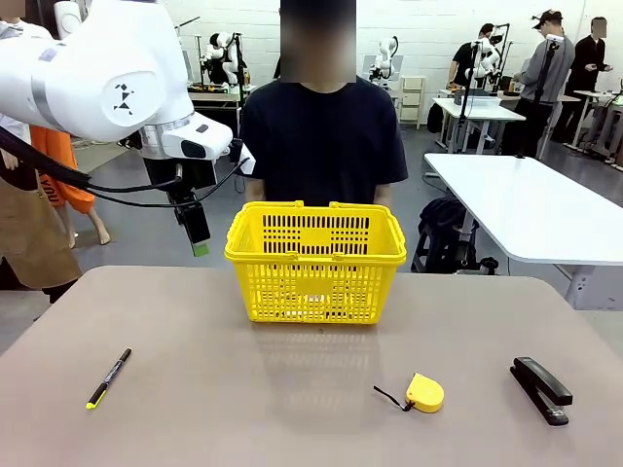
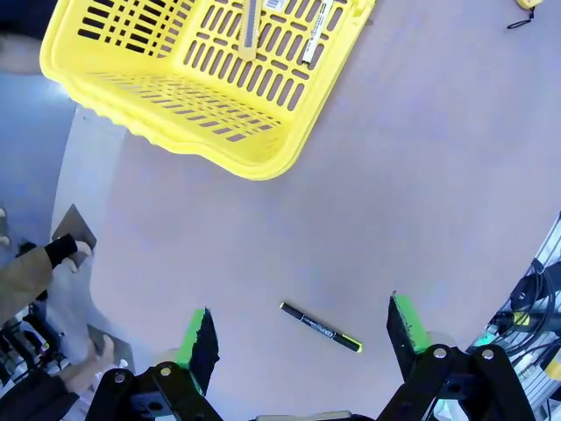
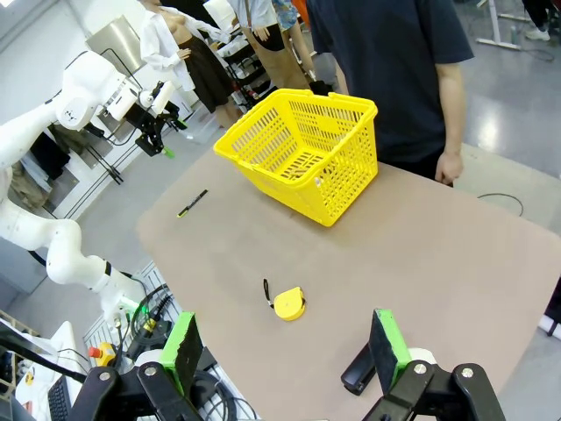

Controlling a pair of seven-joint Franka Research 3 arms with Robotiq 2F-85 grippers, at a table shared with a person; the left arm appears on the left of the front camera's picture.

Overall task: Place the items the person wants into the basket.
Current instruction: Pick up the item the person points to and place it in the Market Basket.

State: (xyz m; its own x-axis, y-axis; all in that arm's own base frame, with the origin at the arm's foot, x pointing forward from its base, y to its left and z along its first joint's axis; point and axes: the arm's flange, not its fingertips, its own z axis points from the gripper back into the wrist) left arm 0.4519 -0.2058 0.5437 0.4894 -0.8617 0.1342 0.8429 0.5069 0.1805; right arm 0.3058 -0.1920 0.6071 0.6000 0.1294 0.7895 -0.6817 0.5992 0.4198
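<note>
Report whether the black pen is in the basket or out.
Out: the black pen lies flat on the table, well apart from the basket.

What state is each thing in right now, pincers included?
basket, upright on the table
utility knife, lying in the basket
white marker, lying in the basket
pen, flat on the table, outside the basket
tape measure, resting on the table
stapler, closed, on the table
left pincer, open, empty, above the pen
right pincer, open, empty

Left hand [image 2: 301,323] aloft, fingers wide apart; right hand [image 3: 285,344] likewise spread, empty.
</note>
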